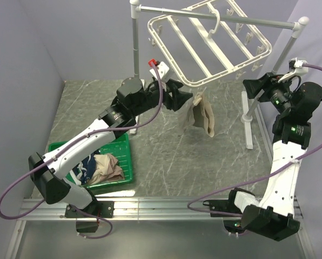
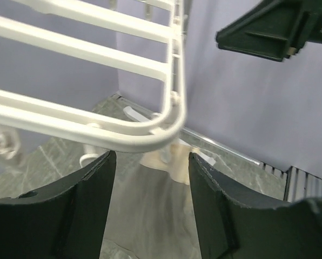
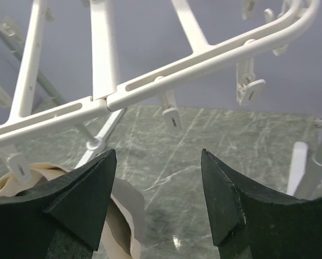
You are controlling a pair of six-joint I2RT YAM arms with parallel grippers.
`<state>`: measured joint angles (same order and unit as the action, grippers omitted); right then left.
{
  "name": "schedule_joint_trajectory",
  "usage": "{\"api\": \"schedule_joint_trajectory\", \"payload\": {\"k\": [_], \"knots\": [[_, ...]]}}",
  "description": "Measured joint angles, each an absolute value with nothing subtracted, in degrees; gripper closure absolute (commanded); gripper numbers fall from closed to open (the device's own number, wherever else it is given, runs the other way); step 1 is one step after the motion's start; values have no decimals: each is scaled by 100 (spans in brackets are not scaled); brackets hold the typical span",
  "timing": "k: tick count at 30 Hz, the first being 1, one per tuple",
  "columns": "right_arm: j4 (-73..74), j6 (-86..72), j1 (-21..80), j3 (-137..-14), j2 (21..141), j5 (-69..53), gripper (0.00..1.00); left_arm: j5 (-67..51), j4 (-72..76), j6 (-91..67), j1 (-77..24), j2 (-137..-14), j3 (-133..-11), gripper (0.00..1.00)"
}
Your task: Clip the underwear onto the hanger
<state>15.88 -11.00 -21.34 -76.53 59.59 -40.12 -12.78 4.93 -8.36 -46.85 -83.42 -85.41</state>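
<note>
Underwear (image 1: pixel 200 116) hangs from the hanger (image 1: pixel 204 51) corner in the top view, just off centre toward 1 o'clock. The left gripper (image 1: pixel 188 100) sits at its 9 o'clock, the right gripper (image 1: pixel 247 86) well apart at 3 o'clock.

Left wrist: jaws part open, underwear (image 2: pixel 174 162) showing in the gap between.

Right wrist: jaws wide, empty; underwear (image 3: pixel 129 208) at 8 o'clock.

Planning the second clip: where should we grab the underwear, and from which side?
Probably its free edge below the single clip holding the underwear to the hanger. It hangs as a narrow folded strip drooping right, so come in level from the right with the right gripper, jaws open. The left gripper crowds the clipped side.
</note>
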Motion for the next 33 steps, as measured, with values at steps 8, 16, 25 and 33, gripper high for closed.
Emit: {"api": "schedule_joint_trajectory", "payload": {"k": [8,16,25,33], "knots": [[1326,-1404,-2272,-7693,6370,-4805,30,-1256,475,-1170,-4108,-8490,-8628,39],[766,-1481,-2268,-7693,6558,-5030,34,-1282,440,-1179,-3817,-8578,-8713,37],[615,-1490,-2043,-7690,6801,-5061,38,-1415,534,-1096,-3632,-8578,-8718,31],[526,-1479,-1745,-7662,6799,-5057,53,-1846,685,-869,-3614,-8171,-8396,31]]}}
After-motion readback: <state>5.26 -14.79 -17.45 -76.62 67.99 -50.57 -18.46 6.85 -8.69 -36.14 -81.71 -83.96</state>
